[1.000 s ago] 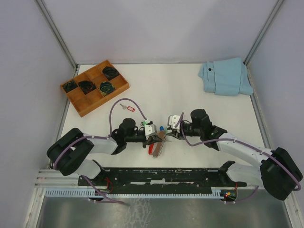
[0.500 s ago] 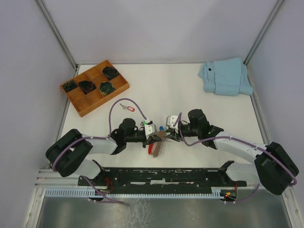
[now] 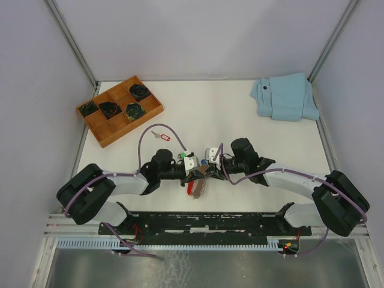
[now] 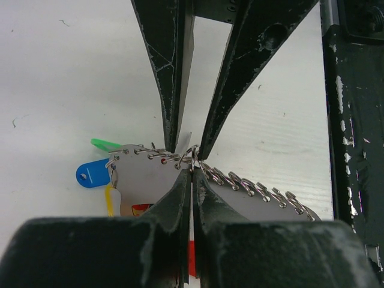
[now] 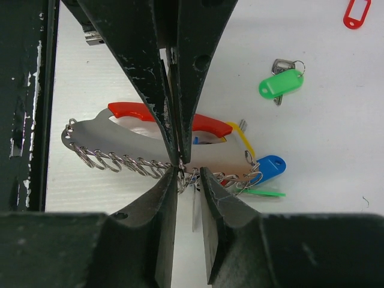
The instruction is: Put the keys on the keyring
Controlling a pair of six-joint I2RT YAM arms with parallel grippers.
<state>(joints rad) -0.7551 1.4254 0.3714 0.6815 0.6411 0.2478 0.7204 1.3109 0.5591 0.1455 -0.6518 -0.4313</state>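
Here the left tool (image 4: 192, 171) pinched the keyring (image 4: 150, 180) on the desk (image 3: 240, 120); the right tool (image 5: 188, 174) was closing on the same ring chain. The green-tagged key (image 5: 279, 84) lay near the keyring, the red-tagged key (image 3: 161, 135) farther off.

Overhead wide — opposed wrist close-ups sharing keyring (image 4: 141, 177)

The right gripper (image 5: 186, 175) rises from the bottom edge, its fingers (image 5: 165, 198) narrowly apart around the row of small rings on the keyring (image 5: 102, 141). The left gripper (image 5: 174, 153) comes down from above, fingers pressed together on that same row. A blue tag (image 5: 269, 168) and a yellow tag (image 5: 243, 141) hang at the keyring's right end. Farther off on the white table (image 5: 336, 156) lie a green-tagged key (image 5: 281, 83) and, at the corner, a red tag (image 5: 358, 12).
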